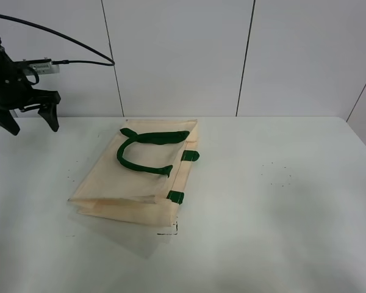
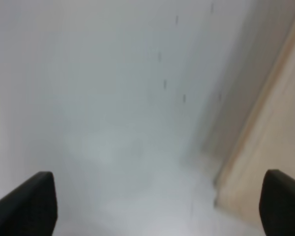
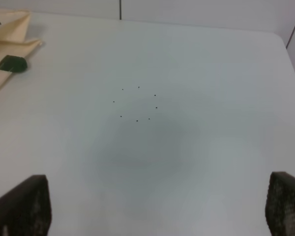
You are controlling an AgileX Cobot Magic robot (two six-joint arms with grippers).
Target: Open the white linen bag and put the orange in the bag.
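Observation:
The white linen bag (image 1: 137, 180) lies flat on the white table (image 1: 280, 201), left of centre, with its dark green strap handles (image 1: 147, 148) on top and small green tabs (image 1: 175, 196) at its right edge. My left gripper (image 1: 29, 121) is open and empty, raised above the table's far left edge, well left of the bag. In the left wrist view its fingertips (image 2: 32, 201) are spread wide, with the bag's edge (image 2: 275, 142) at the side. My right gripper (image 3: 157, 209) is open and empty above bare table; the bag's corner (image 3: 10, 39) shows far off. The orange is out of view.
A ring of small dark specks (image 1: 277, 174) marks the table right of the bag, also in the right wrist view (image 3: 136, 104). A small black mark (image 1: 169, 232) lies at the bag's near corner. White wall panels (image 1: 183, 55) stand behind the table.

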